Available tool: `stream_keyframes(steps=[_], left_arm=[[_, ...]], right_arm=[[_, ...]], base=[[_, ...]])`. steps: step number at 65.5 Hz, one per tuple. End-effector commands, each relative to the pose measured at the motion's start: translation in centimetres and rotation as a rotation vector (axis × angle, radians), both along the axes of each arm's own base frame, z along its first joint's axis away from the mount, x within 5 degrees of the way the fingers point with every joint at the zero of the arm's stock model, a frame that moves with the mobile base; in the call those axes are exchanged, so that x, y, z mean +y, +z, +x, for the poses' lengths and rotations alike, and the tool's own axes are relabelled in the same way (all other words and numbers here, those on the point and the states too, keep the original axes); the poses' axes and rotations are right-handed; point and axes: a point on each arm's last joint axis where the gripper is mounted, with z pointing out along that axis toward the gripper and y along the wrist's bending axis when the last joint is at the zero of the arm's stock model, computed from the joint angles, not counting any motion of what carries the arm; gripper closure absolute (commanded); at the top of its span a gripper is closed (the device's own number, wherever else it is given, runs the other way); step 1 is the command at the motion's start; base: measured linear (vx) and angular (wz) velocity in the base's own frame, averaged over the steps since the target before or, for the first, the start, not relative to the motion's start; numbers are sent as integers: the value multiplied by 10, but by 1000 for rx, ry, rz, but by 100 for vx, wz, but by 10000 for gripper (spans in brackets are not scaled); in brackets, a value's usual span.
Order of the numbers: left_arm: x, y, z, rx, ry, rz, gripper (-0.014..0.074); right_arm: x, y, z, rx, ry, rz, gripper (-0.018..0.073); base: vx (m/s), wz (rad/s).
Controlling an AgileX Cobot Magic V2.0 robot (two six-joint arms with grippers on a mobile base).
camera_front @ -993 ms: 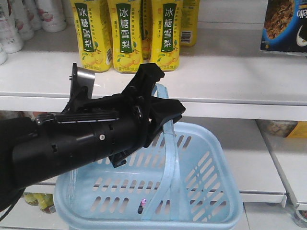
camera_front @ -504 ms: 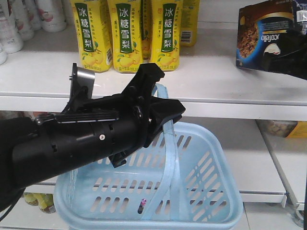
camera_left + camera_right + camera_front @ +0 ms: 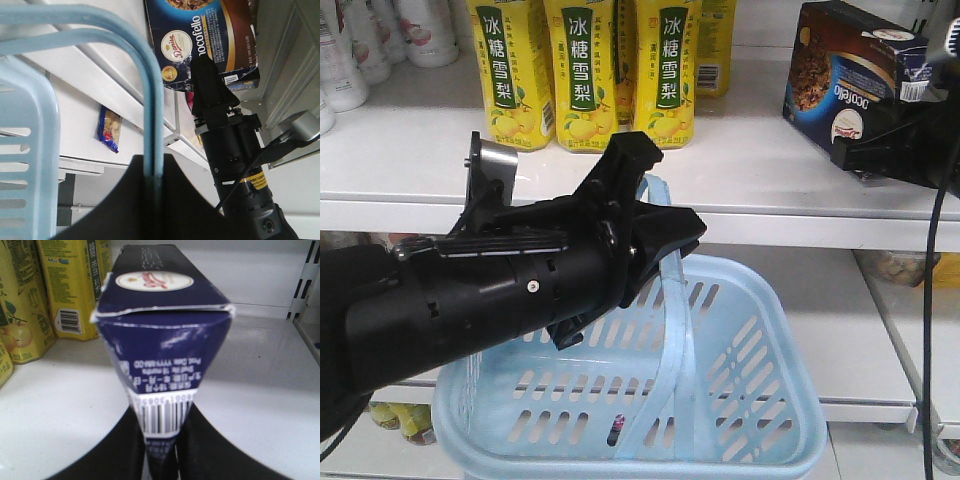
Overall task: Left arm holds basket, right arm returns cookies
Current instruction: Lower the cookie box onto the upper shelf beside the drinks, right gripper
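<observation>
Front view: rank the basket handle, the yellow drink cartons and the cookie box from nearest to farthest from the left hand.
1. Basket handle: pinched in the left hand, at the middle.
2. Yellow drink cartons: on the shelf, just above and behind the hand.
3. Cookie box: far to the right of the picture, over the shelf, gripped by the right hand.

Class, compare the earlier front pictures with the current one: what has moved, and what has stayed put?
The cookies, pinched in the right hand, moved left and further into view over the upper shelf. The left hand holds the basket handle as before; the yellow cartons are unmoved.
</observation>
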Motion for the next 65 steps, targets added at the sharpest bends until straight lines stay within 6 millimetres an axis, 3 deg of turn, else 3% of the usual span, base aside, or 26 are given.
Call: stream_keyframes(steps=[1, 10, 27, 34, 51, 65], left_arm=[[6, 25, -5, -51, 1, -62, 596], [6, 25, -5, -51, 1, -62, 596], [6, 25, -5, -51, 1, -62, 596], [6, 25, -5, -51, 1, -62, 596], [6, 25, -5, -51, 1, -62, 596], [6, 25, -5, -51, 1, -62, 596]], right_arm=[[1, 17, -4, -73, 29, -1, 552], [1, 19, -5, -80, 33, 1, 479], [0, 23, -9, -97, 34, 6, 171], [-1, 27, -13, -107, 26, 12, 92], [-9, 40, -31, -138, -25, 21, 109], [-18, 57, -57, -200, -61, 34, 243]], base=[[0, 0], [0, 0], [0, 0], [0, 0], [0, 0], [0, 0]])
